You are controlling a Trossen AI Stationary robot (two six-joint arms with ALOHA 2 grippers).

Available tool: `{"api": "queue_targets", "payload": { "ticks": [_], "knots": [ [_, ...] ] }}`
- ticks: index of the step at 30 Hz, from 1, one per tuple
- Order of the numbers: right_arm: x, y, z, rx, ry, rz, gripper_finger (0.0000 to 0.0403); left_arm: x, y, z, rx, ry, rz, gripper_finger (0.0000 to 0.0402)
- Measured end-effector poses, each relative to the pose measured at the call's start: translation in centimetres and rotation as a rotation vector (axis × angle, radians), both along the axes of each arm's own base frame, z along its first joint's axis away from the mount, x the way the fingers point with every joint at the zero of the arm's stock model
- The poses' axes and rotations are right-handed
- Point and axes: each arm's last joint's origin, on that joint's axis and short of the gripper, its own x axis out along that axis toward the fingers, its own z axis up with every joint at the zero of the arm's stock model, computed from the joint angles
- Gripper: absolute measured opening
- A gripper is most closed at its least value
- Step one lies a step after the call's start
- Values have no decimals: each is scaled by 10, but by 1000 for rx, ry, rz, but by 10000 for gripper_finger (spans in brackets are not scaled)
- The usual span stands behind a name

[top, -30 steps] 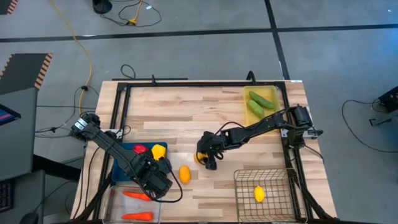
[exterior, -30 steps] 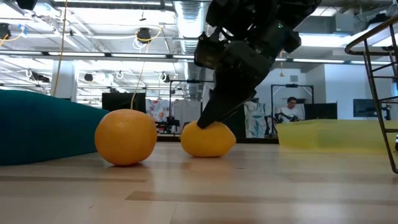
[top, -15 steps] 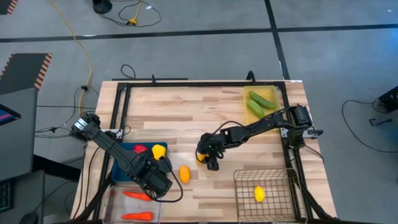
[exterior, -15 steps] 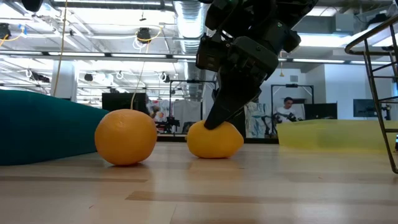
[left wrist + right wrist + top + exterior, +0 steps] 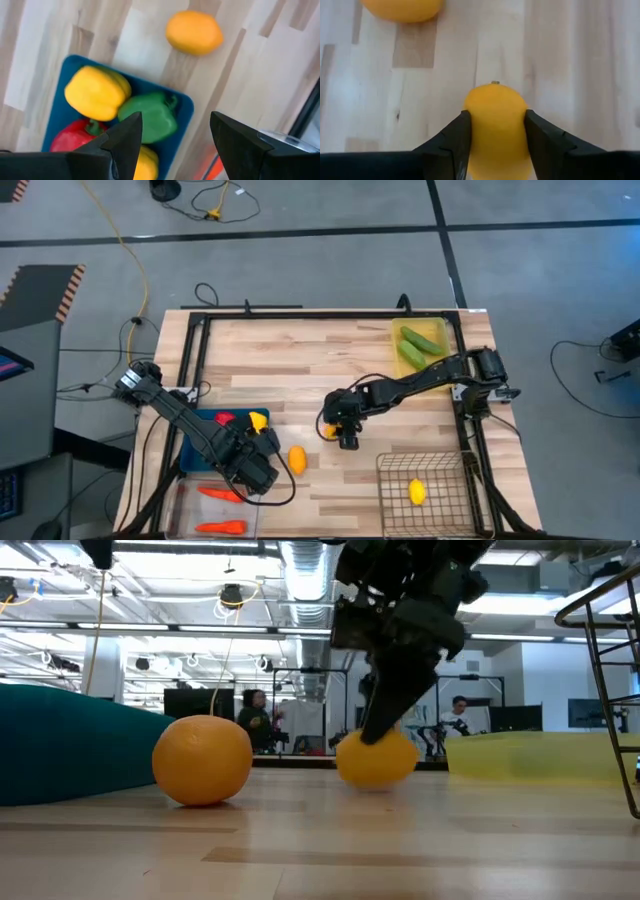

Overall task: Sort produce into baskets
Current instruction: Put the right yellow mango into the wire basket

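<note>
right gripper (image 5: 341,432) clamped on a lemon (image 5: 495,120)

from above i see it near the wire basket (image 5: 423,482); low view: lemon just off the table (image 5: 320,850); left gripper (image 5: 172,135) spread open over the blue tray (image 5: 180,112).

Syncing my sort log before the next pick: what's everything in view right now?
cucumbers: two, green, in the yellow tray, far right.
peppers: four showing, two yellow, one green, one red, in the blue tray.
carrots: two, orange, in the clear bin, near left.
lemons: three, yellow-orange; one in the wire basket, one loose beside the blue tray, one gripped mid-table.
table: one, light wood.
people: two, in the room behind.
left end effector: open, over the blue tray.
right end effector: shut on the mid-table lemon.
</note>
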Motion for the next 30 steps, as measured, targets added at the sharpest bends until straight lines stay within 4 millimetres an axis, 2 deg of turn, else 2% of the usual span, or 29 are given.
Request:
{"api": "queue_targets", "payload": {
  "ticks": [9, 17, 22, 30],
  "knots": [
    [-20, -12, 56, -19, -15, 7, 187, 11, 12, 1, 41, -38, -47, 222],
    [-58, -15, 109, -13, 17, -5, 187, 24, 25, 2, 43, -72, -102, 222],
    [-86, -7, 140, 27, 9, -30, 189, 35, 35, 3, 38, -120, -131, 222],
    [-125, 22, 164, 113, 18, -14, 189, 52, 51, 6, 29, -204, -131, 222]
  ]
}}
